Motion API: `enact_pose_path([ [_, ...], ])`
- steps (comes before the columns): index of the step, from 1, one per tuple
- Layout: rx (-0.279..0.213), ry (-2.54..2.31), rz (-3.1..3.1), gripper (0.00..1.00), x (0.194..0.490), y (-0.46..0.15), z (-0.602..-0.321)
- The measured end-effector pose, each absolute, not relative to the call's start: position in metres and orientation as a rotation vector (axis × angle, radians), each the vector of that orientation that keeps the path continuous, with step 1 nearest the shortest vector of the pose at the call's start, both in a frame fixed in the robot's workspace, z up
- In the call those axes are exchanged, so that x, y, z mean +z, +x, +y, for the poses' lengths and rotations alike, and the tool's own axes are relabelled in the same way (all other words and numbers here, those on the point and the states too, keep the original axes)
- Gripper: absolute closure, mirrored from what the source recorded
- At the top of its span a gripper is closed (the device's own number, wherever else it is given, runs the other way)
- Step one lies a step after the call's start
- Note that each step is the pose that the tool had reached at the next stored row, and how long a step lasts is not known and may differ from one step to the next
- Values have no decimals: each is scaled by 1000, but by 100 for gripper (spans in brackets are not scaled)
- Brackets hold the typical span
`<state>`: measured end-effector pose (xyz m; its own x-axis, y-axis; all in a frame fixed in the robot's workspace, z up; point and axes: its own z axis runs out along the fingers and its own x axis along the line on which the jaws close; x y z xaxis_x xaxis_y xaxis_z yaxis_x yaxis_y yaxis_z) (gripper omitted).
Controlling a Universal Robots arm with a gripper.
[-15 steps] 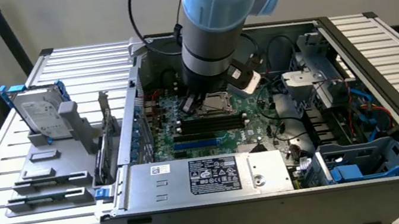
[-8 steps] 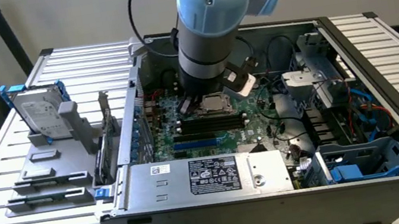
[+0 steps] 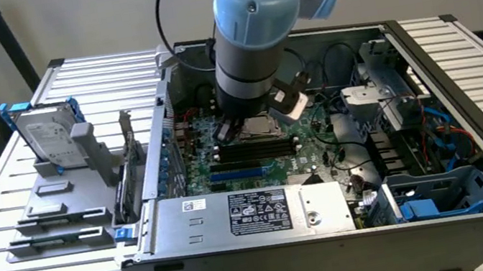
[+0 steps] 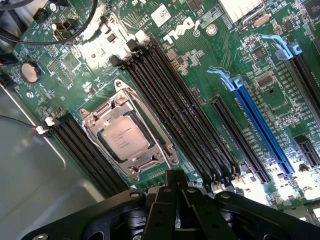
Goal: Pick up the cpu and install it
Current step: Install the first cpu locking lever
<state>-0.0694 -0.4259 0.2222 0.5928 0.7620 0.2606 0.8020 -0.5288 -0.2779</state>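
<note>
Hand (image 4: 175, 192) (shut) hovers near socketed cpu (image 4: 125, 137).

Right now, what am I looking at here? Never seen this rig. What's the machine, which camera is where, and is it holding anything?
It is a single robot arm reaching down into an open computer case that lies on a slatted metal table. The exterior view is from a camera off the arm; the wrist view is from a camera on the arm's wrist, looking down at the green motherboard. The black gripper is shut and holds nothing that I can see. The cpu sits in its metal socket frame on the board, between black memory slots. Beside the case, at the exterior view's left, a hard drive stands in a grey holder.
</note>
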Motion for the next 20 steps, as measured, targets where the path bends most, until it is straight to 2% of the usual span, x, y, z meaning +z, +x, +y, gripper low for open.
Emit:
enact_pose_path([
  [20,-165,-2412,-1363,89,203,-72,-422],
])
